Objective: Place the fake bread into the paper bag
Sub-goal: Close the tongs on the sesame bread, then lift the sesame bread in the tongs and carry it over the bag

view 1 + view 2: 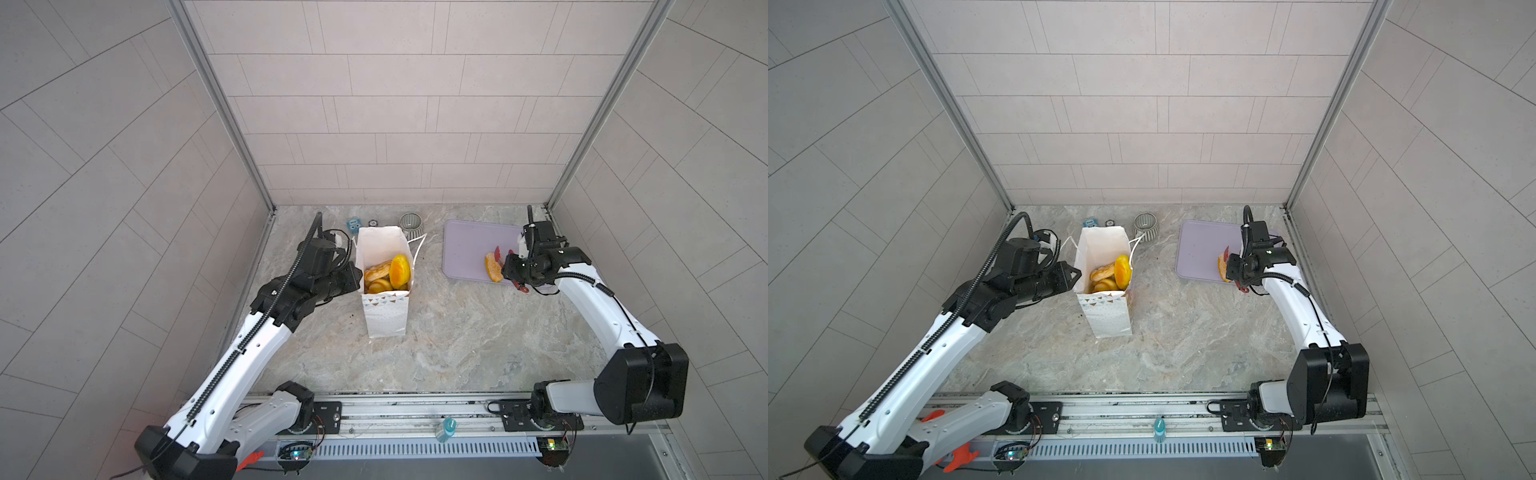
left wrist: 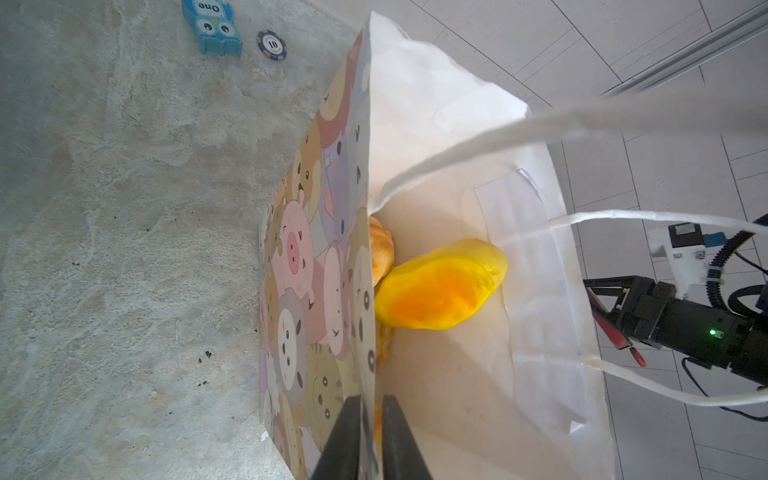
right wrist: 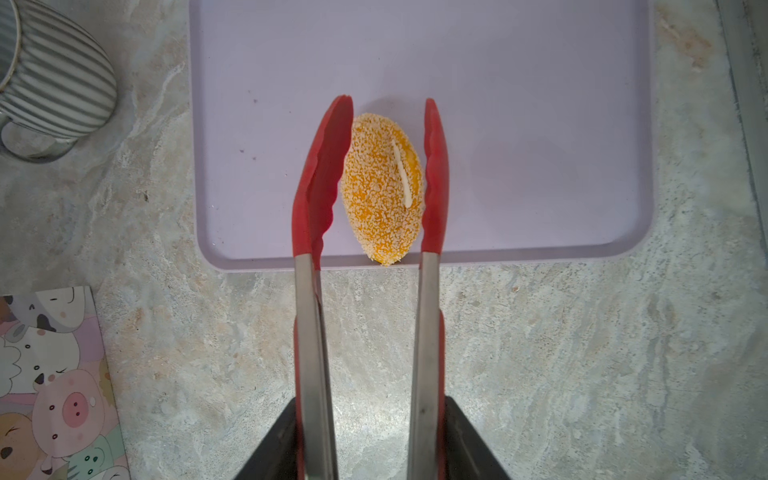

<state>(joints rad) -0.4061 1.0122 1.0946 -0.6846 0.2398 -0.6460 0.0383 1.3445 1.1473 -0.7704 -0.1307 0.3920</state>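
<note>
Jaws first: the left jaws are closed to a narrow slit on the printed side wall of the paper bag (image 2: 316,257) at its rim, apparently steadying it. The right jaws are clamped on the steel handles of the tongs (image 3: 309,291), whose red tips stand parted. Between those tips, straight ahead of the right jaws, lies a sesame-speckled bun (image 3: 380,191), the only piece of fake bread seen outside the bag. It rests on the lilac tray (image 3: 519,104), near the edge closest to the jaws. One tip appears to touch the bun; contact on the other side cannot be confirmed from the wrist view. Several glossy breads (image 1: 400,272) already sit inside the bag, just beyond the left jaws. Judgement: the step in hand is the pick of this remaining bun. The next move calls for squeezing the tongs squarely on the bun's long sides and lifting clear of the tray lip. The bun then goes across to the bag mouth beside the left jaws, without snagging the cord handles (image 2: 623,214). As to surroundings, the bench (image 1: 457,340) is marbled grey stone, bearing a striped cup (image 1: 410,222), a blue owl block (image 2: 212,27) and a chip (image 2: 272,44) beyond the bag. Pale tiled walls (image 1: 395,124) enclose three sides.
</note>
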